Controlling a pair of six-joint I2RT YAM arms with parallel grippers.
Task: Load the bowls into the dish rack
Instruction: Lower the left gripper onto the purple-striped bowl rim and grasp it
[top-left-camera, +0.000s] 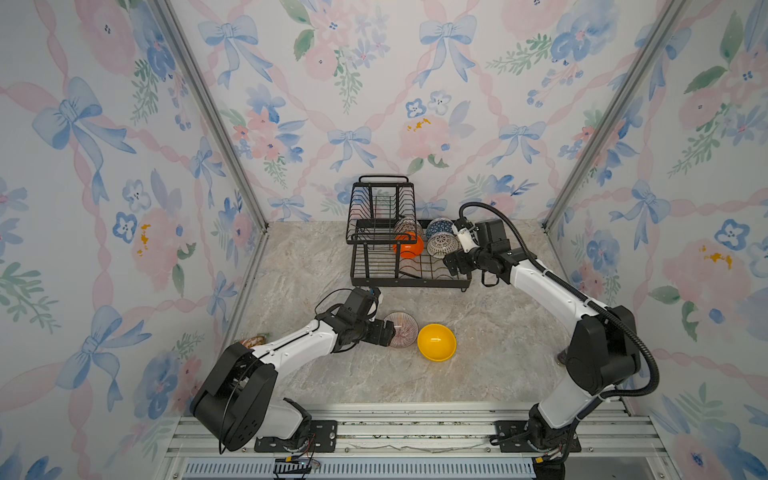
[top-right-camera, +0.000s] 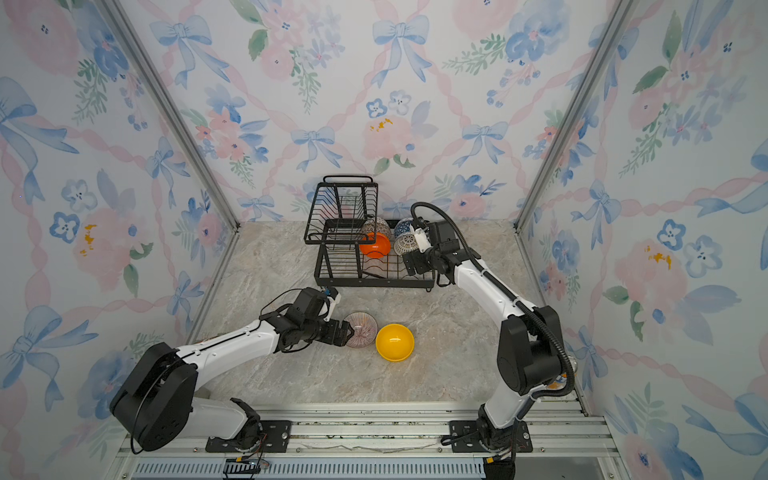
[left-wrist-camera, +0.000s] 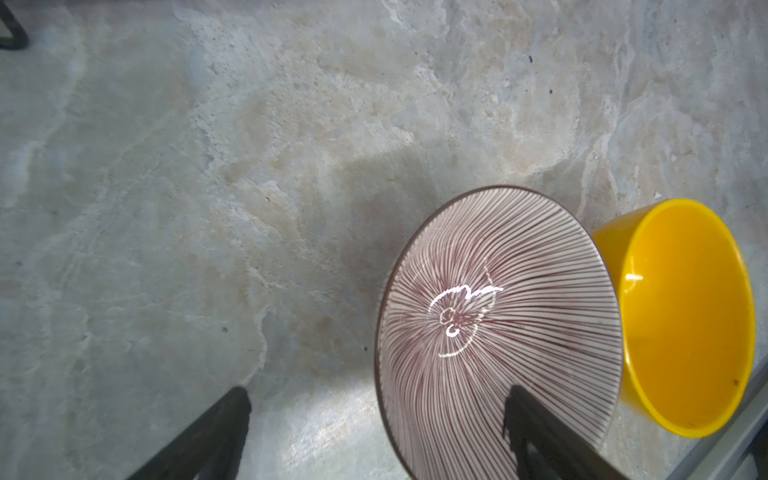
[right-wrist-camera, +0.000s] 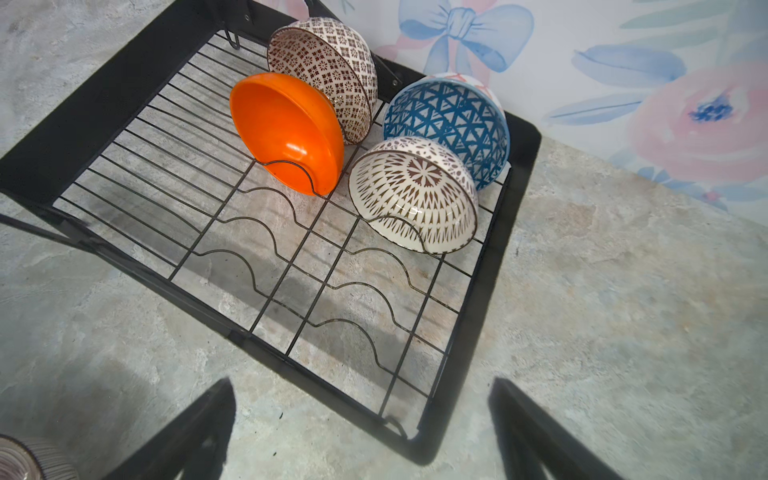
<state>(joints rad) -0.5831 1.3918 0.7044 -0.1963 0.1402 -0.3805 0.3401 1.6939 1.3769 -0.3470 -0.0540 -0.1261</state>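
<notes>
The black wire dish rack (top-left-camera: 411, 284) (top-right-camera: 374, 284) (right-wrist-camera: 104, 95) stands at the back of the table. Four bowls lean on edge in its lower tray: orange (top-left-camera: 409, 246) (right-wrist-camera: 286, 133), brown mosaic (top-left-camera: 407, 227) (right-wrist-camera: 328, 70), blue with triangles (top-left-camera: 439, 227) (right-wrist-camera: 449, 120) and white lattice (top-left-camera: 441, 246) (right-wrist-camera: 415, 195). A pinkish striped bowl (top-left-camera: 402, 329) (left-wrist-camera: 498, 316) and a yellow bowl (top-left-camera: 436, 342) (left-wrist-camera: 685, 316) sit side by side on the table. My left gripper (top-left-camera: 388, 332) (left-wrist-camera: 376, 392) is open astride the striped bowl's rim. My right gripper (top-left-camera: 455, 266) (right-wrist-camera: 362, 384) hangs open over the rack's right front corner, holding nothing.
The rack's raised upper basket (top-left-camera: 382, 208) stands over its left half. A brownish object (top-left-camera: 253, 341) lies behind the left arm by the wall. A can-like thing (top-right-camera: 561, 380) is half hidden behind the right arm. An aluminium rail (top-left-camera: 415, 428) borders the front.
</notes>
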